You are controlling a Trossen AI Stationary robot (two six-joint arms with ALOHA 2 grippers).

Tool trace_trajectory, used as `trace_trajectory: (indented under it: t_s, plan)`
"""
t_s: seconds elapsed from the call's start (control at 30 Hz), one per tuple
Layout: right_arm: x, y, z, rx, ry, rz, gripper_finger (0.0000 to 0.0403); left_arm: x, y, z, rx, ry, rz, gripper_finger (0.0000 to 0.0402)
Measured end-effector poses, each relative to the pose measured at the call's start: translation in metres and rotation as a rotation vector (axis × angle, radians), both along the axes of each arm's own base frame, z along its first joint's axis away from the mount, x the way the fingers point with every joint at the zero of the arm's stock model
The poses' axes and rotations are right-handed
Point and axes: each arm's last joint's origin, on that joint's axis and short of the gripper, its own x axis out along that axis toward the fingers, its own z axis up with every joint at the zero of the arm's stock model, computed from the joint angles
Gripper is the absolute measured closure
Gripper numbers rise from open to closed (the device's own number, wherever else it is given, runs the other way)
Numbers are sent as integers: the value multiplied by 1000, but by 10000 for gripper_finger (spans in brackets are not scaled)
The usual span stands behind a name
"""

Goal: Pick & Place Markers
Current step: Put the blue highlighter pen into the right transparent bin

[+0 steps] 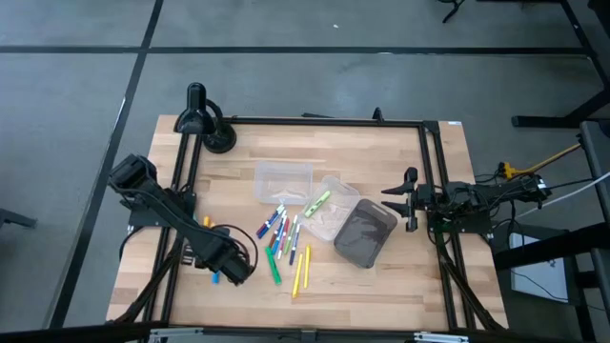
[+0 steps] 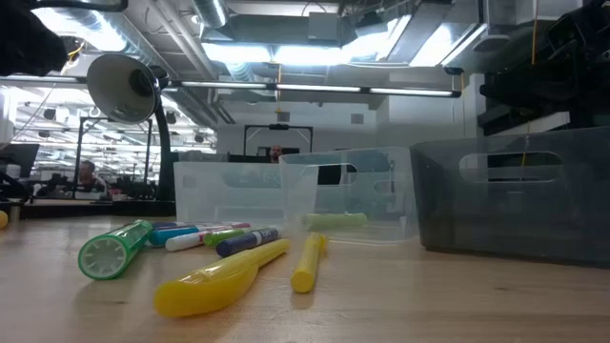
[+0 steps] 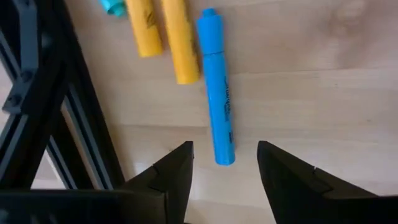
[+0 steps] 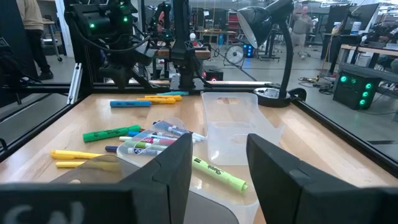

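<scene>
Wooden table [image 1: 381, 152] with dark grey bin [image 1: 365, 233] and clear trays [image 1: 283, 180] mid-board, markers [image 1: 281, 238] scattered beside them, a blue marker [image 3: 217, 99] lying free between left gripper's [image 3: 224, 171] parted, empty fingers, right gripper [image 1: 410, 200] waiting open and empty at right edge.

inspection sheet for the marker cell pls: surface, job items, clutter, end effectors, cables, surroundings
Surface: wooden table, inside a black frame.
Job's things: markers scattered mid-table; blue marker and two yellow ones by the left frame rail; light green marker in a clear tray.
Clutter: two clear trays, dark grey bin, black desk lamp.
Grippers: left end effector open, just above the blue marker; right end effector open, waiting at the table's right edge.
Cables: bundles along both arms; loose leads right of the table.
Surroundings: workshop benches; people far behind.
</scene>
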Motion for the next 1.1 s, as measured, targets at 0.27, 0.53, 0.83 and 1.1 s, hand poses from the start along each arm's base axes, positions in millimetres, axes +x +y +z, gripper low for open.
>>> trace_trajectory:
  t_s: [0.27, 0.53, 0.83, 1.1]
  plan:
    - [0, 0, 0, 1, 0, 0, 251, -3, 1, -18, -12, -8, 0, 241]
    - [0, 0, 0, 0, 0, 0, 251, -9, 6, -39, -26, -12, 1, 256]
    - [0, 0, 0, 1, 0, 0, 251, -16, 10, -54, -76, 27, 14, 258]
    - [0, 0, 0, 2, 0, 0, 251, -16, 9, -66, -136, -48, 4, 259]
